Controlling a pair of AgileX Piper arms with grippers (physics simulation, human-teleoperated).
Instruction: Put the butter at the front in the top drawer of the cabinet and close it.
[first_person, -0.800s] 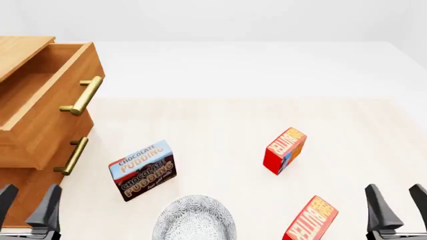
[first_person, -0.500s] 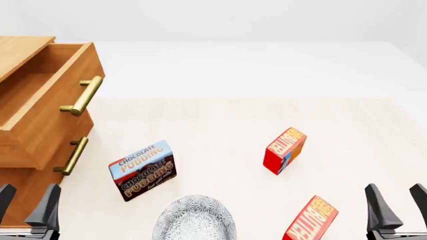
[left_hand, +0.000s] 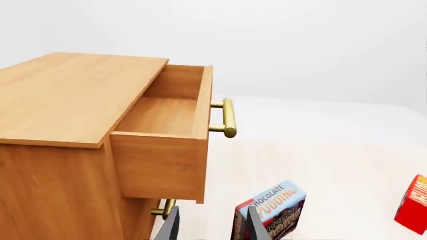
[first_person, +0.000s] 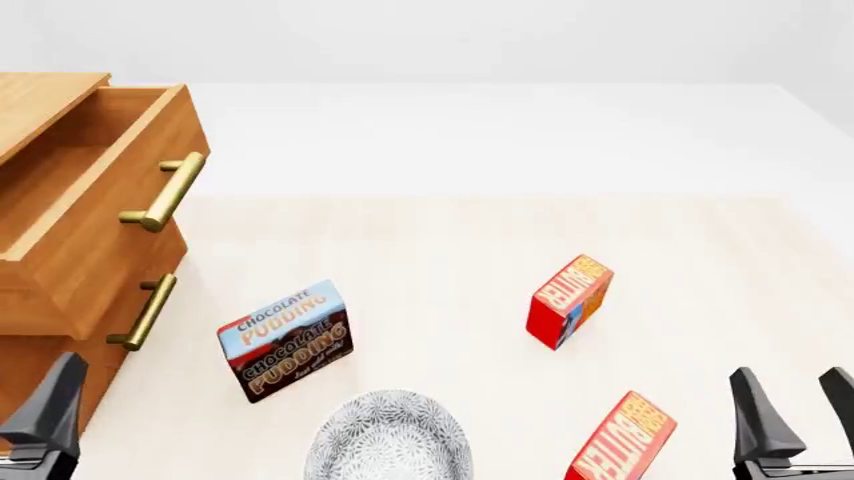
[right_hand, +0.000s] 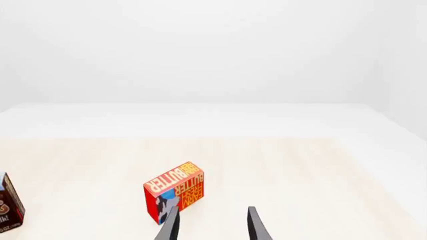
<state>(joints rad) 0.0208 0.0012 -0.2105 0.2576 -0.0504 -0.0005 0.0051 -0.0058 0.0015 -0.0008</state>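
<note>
The butter at the front (first_person: 623, 438) stands tilted near the table's front edge, just left of my right gripper (first_person: 790, 385), which is open and empty. A second, identical carton (first_person: 571, 300) stands farther back; it also shows in the right wrist view as a carton (right_hand: 175, 192) beyond the open fingers. The cabinet (first_person: 40, 100) is at the far left with its top drawer (first_person: 80, 230) pulled out and empty inside (left_hand: 163, 115). My left gripper (left_hand: 213, 222) is open beside the cabinet, only one finger (first_person: 54, 405) showing in the front view.
A blue-and-brown Chocolate Pudding box (first_person: 283, 340) stands between the cabinet and the cartons. A grey patterned bowl (first_person: 390, 435) sits at the front middle. The lower drawer (first_person: 54, 370) is shut, its brass handle (first_person: 144, 312) sticking out like the top drawer's handle (first_person: 167, 192).
My left gripper has shifted left toward the cabinet, so one finger has left the front view. The right gripper and all objects are unmoved.
</note>
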